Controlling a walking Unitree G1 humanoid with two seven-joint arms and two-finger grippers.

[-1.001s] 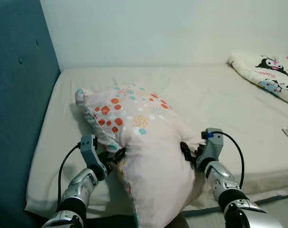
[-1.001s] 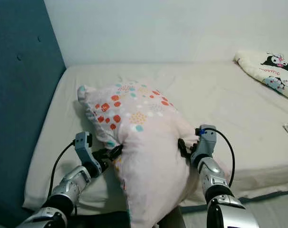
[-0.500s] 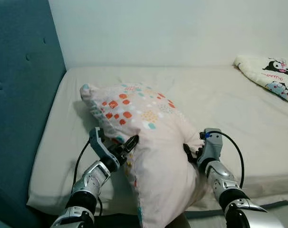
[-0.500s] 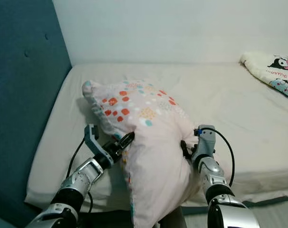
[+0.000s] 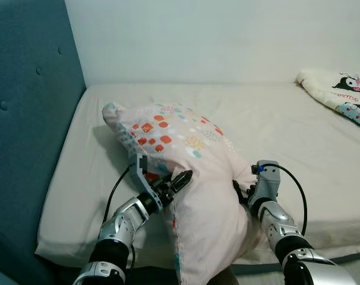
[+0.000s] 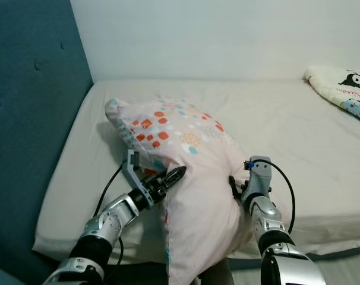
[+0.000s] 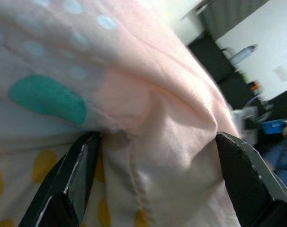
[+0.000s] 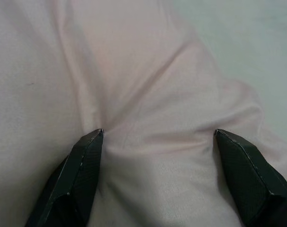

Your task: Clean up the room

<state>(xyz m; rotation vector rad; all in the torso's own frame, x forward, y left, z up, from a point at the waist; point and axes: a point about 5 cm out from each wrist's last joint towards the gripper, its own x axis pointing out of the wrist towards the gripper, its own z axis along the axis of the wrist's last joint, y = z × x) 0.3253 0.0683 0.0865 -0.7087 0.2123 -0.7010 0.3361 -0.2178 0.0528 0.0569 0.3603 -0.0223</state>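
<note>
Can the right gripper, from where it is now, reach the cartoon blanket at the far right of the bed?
Probably not. The right gripper presses into the dotted pillow near the bed's front edge, while the cartoon blanket lies far off at the back right corner, across bare mattress.

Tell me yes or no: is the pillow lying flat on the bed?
No, the pillow is propped up off the bed, pressed between the left hand and right hand.
</note>
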